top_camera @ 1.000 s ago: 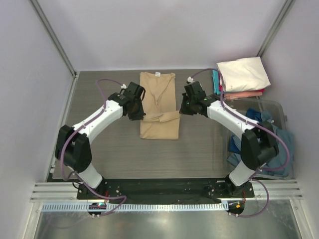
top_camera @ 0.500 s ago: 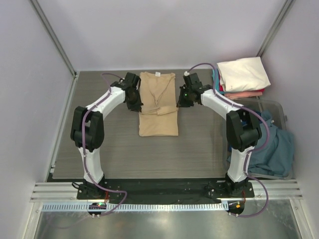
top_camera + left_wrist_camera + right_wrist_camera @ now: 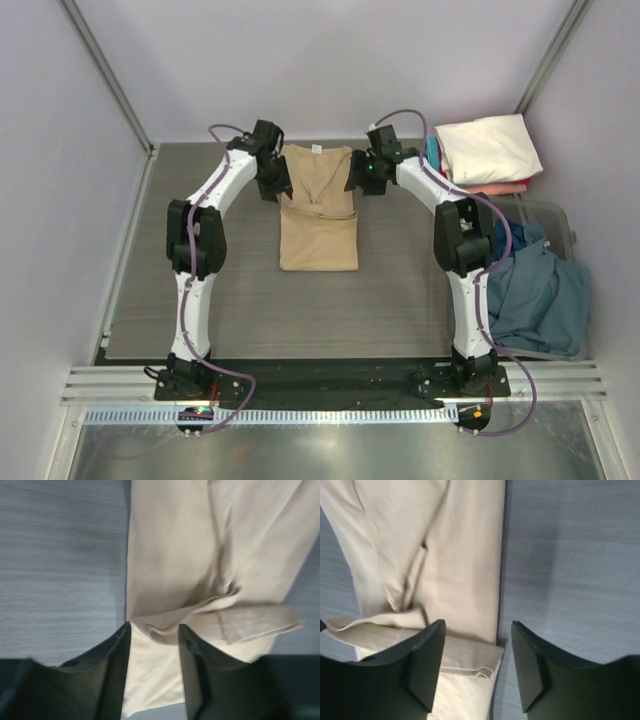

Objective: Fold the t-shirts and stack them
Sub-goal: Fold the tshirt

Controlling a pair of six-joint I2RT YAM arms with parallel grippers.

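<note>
Left pincer (image 3: 154, 628) and right pincer (image 3: 477, 625) gape empty, flanking the tan t-shirt (image 3: 318, 235); we judge this fold laid, halving next.

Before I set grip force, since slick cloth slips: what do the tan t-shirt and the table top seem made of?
Tan t-shirt: soft matte knit cloth, perhaps cotton; it creases and drapes limply, and its sleeve hem looks ribbed. Table top: matte grey with fine wood-grain streaks, probably laminate, though wood cannot be ruled out.
</note>
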